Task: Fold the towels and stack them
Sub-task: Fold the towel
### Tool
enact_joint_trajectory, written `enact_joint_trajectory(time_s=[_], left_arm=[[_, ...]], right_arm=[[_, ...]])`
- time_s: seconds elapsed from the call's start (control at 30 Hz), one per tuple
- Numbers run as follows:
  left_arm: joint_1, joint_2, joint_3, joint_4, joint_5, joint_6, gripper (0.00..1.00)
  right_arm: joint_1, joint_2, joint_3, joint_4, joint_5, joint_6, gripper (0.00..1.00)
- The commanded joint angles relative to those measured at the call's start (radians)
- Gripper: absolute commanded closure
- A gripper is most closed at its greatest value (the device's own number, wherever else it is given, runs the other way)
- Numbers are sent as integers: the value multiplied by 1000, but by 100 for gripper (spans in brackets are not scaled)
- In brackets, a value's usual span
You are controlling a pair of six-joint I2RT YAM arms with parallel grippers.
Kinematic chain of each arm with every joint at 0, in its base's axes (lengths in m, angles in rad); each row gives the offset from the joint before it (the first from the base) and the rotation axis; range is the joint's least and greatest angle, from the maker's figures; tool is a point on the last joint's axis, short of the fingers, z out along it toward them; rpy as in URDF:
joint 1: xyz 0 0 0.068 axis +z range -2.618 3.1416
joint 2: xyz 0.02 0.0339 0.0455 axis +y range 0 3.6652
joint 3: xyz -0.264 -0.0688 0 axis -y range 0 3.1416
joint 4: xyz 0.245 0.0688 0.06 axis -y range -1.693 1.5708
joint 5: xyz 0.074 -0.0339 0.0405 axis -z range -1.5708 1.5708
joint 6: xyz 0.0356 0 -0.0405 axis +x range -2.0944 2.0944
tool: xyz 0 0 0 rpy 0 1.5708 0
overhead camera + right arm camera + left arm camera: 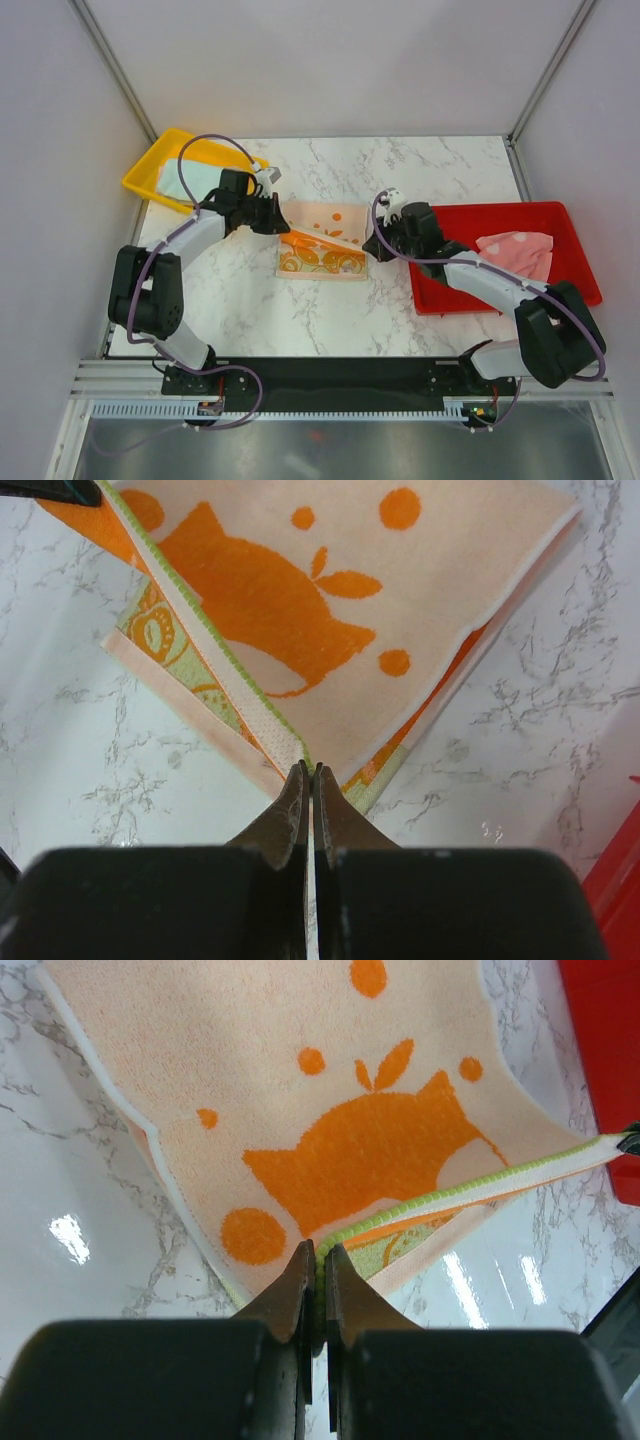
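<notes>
Your cream terry towel with orange printed shapes [320, 248] lies mid-table on the white marble-pattern table [420, 170], between the two arms. It is partly doubled over.

Left gripper [318, 1258] is clamped tight on the towel's green-stitched edge at its left end. Right gripper [310, 773] is pinched on the same edge at its right end. The edge runs taut between them, lifted off the layer below. From above you can't see either set of fingertips, because the gripper bodies cover them.

The lower layer shows only as a strip of green-and-orange print past the raised edge. How many layers there are can't be told.

A pale pink dotted towel [517, 250] sits crumpled in the red plastic tray [470, 298] on the right, with the right arm crossing the tray's left side. A mint green cloth [180, 182] lies in the yellow plastic tray [143, 178] at far left, partly behind the left arm and its cable. Its shape is unclear.
</notes>
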Motion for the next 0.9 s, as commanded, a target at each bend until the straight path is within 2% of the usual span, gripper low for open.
enact_joint_trajectory(time_s=[0.0,0.53,0.77,0.8,0.87], left_arm=[[0,-32,-17,-14,-30,58,95],[-31,-6,-40,-92,-80,76,94],[-100,-4,-40,-135,-201,86,80],[-100,-12,-40,-137,-197,86,72],[-100,-44,-39,-160,-204,76,67]], right_arm=[[7,-24,-30,34,29,36,100],[18,-77,-76,0,43,30,100],[50,-55,-128,40,36,76,100],[50,-51,-125,35,36,77,98],[52,-46,-118,-1,39,82,91]])
